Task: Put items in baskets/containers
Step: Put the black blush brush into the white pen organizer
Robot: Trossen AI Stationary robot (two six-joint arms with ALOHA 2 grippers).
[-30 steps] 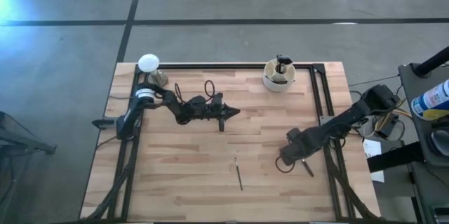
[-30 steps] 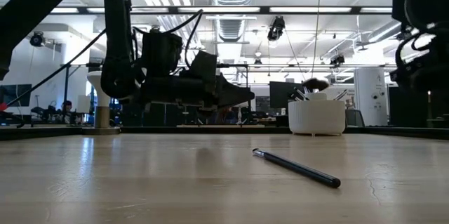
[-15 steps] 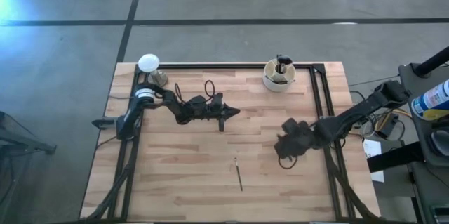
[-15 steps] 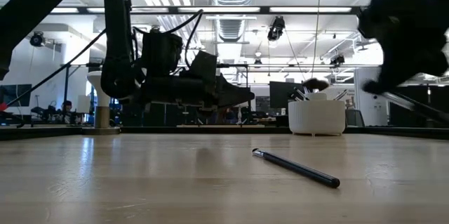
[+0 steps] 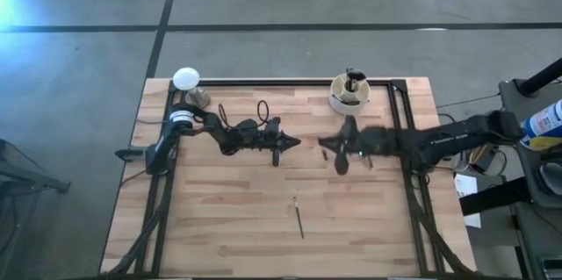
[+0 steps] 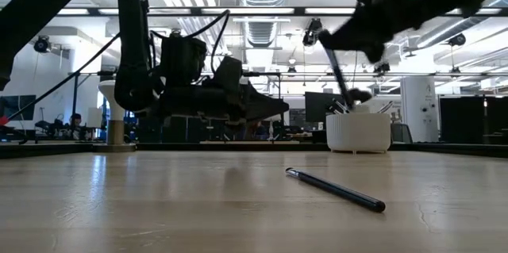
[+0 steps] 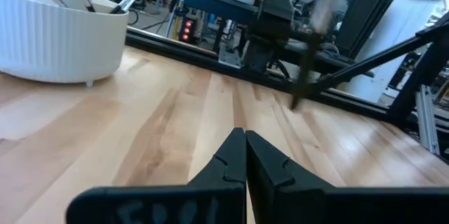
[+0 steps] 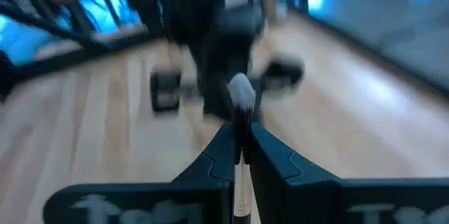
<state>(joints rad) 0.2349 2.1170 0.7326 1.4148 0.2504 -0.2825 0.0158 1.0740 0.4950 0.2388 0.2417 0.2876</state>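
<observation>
A: Status on the right gripper (image 5: 338, 150)?

B: A second ago it sat low at the right-front of the bench (image 5: 219, 201). Now the arm is stretched out toward bench centre, gripper just in front of the white cup (image 5: 349, 97). It's off the surface; in the low view it hangs high.

A: Carrying anything?

B: Yes. Right wrist view shows the fingers (image 8: 270, 155) pinched narrow on a brush (image 8: 240, 122), light bristle tip poking out ahead of them. In the low view the dark shaft hangs down at a slant from the gripper, lower end near the cup rim. Can't tell whether it's over the cup or in front of it.

A: So pick done, transport underway?

B: That's my read. The next step is likely lining up over the cup and dropping it in. The cup already holds several brushes, including a fluffy-headed one.

A: Anything left on the bench?

B: One dark brush (image 5: 299, 218), lying flat front of centre, well apart from both grippers.

A: Left arm?

B: Parked. Left gripper (image 5: 294, 141) hovers mid-bench, unchanged over the last second, fingers closed together on nothing, per the left wrist view.
</observation>
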